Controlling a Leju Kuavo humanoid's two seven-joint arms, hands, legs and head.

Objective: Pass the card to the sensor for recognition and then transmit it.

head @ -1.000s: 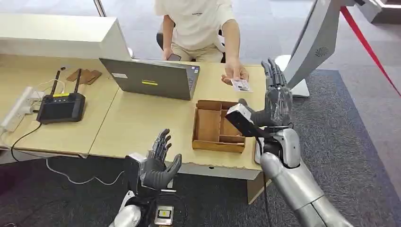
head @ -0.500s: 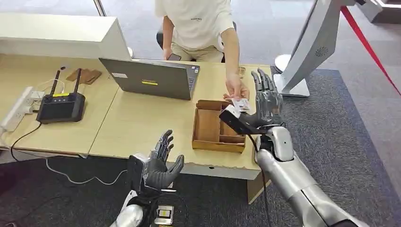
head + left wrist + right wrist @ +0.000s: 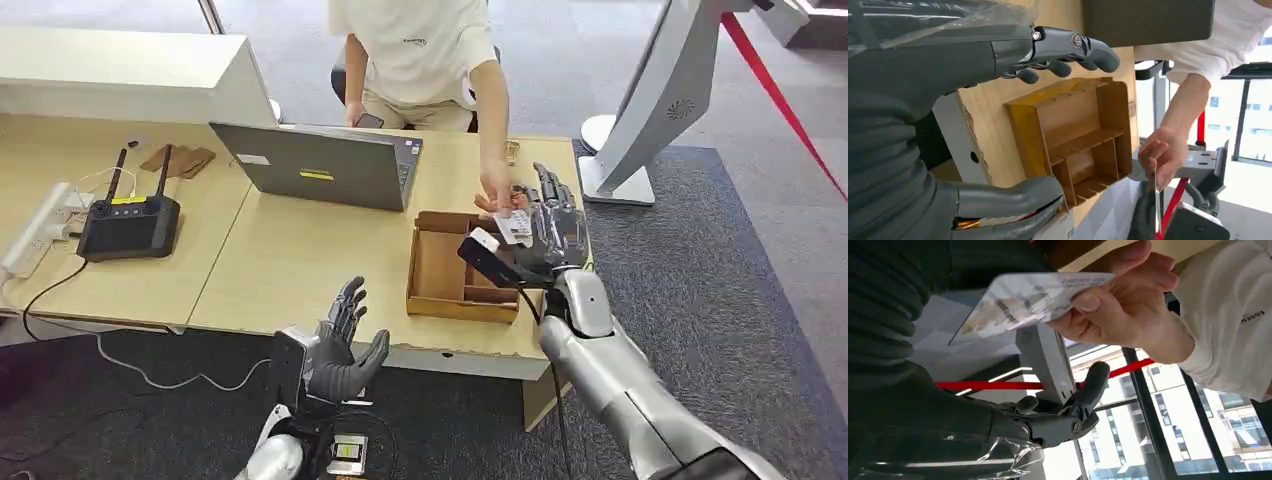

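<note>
Reaching over the wooden tray (image 3: 445, 268) in the head view, the right hand (image 3: 548, 228) is raised with fingers spread beside the card (image 3: 514, 227), which a person's hand (image 3: 497, 190) holds; the left hand (image 3: 338, 345) is held up open in front of the table (image 3: 290, 260) edge. The right wrist view shows the card (image 3: 1033, 297) pinched by the person's fingers (image 3: 1118, 305), robot fingers (image 3: 1068, 412) apart from it.
</note>
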